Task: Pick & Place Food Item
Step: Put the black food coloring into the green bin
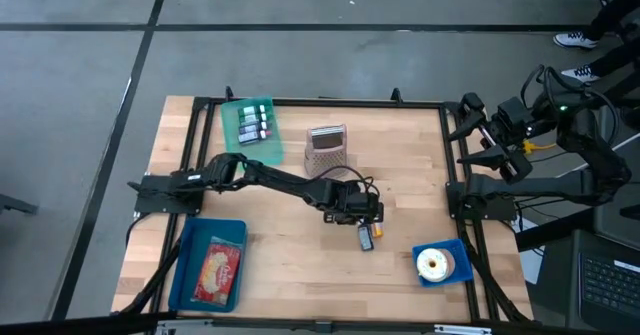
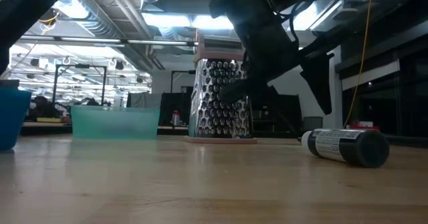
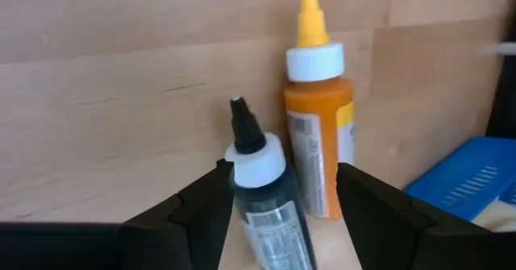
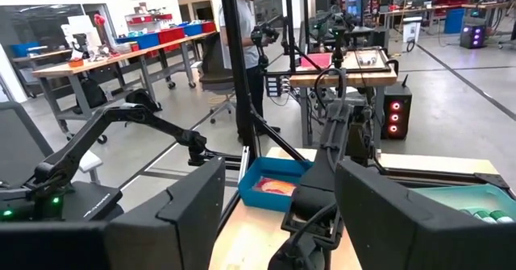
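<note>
Left claw point(image 3: 278, 213) wide, lowered over black bottle point(image 3: 266, 197) lying mid-bench beside orange bottle point(image 3: 320, 133); fingers straddling it, not closed, likely lining up the pick. Right claw point(image 4: 278, 213) wide, parked off bench's right edge, idle.

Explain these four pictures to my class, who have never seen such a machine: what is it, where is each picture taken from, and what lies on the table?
It is a robot with two dark arms at a light wooden table. One picture looks straight down, one sits at table height, and one camera rides on each wrist. The left gripper has open jaws around two small squeeze bottles lying flat, a black bottle and an orange bottle; nothing is lifted. The right gripper waits beyond the table's edge, open and empty. Also there: a steel box grater, a green tray of small bottles, a blue tray with packaged food and a small blue tray holding a white ring.
</note>
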Tool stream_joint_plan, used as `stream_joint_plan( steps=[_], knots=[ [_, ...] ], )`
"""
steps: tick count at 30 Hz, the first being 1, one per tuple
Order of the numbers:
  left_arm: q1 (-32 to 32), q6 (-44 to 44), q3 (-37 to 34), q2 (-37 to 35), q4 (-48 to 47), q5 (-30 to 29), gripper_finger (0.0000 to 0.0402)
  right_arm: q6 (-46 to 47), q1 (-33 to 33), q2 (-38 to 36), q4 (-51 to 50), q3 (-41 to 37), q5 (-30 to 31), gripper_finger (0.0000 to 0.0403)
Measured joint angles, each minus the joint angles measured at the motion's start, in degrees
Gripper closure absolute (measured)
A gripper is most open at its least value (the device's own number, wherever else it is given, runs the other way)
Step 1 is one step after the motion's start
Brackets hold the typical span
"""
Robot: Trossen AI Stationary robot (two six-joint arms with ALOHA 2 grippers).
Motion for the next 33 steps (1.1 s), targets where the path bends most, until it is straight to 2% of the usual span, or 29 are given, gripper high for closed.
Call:
stream_joint_plan(
  steps=[10, 33],
  knots=[
    [0.0, -2.0, 0.0, 0.0, -4.0, 1.0, 0.019, -0.6, 0.0, 0.0, 0.0, 0.0, 0.2, 0.0171],
    [0.9, -3.0, 0.1, 3.8, -0.2, 4.5, 0.019, -0.6, 0.0, 0.0, 0.0, 0.0, 0.2, 0.0171]
  ],
)
